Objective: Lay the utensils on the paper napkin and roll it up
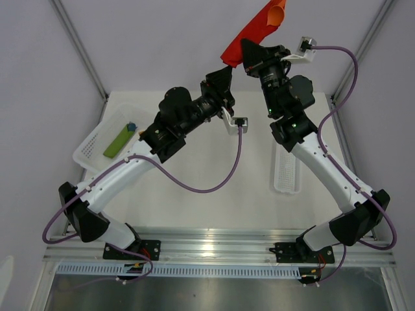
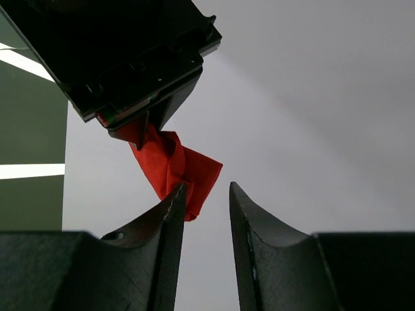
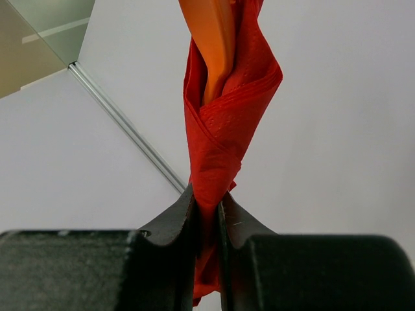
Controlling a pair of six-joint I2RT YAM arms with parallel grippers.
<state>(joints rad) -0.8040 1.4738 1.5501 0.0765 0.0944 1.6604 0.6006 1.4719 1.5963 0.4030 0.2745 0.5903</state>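
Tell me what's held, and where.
Right end effector pinches the rolled red paper napkin near one end, orange plastic utensil inside. Left end effector is open, empty.

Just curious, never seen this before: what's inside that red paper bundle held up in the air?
The end of one orange utensil pokes out of the top of the paper napkin. The rest of it, and any other pieces, are hidden by the paper above the right claw.

- Rolled red paper napkin (image 1: 249, 35): stood between the right gripper (image 3: 206, 194) fingers, above the white table's (image 1: 220, 207) far edge.
- Orange plastic utensil (image 1: 277, 13): sat inside the napkin.
- Flat green bar (image 1: 117, 141): lay in the white plastic tray (image 1: 87, 149), table left.
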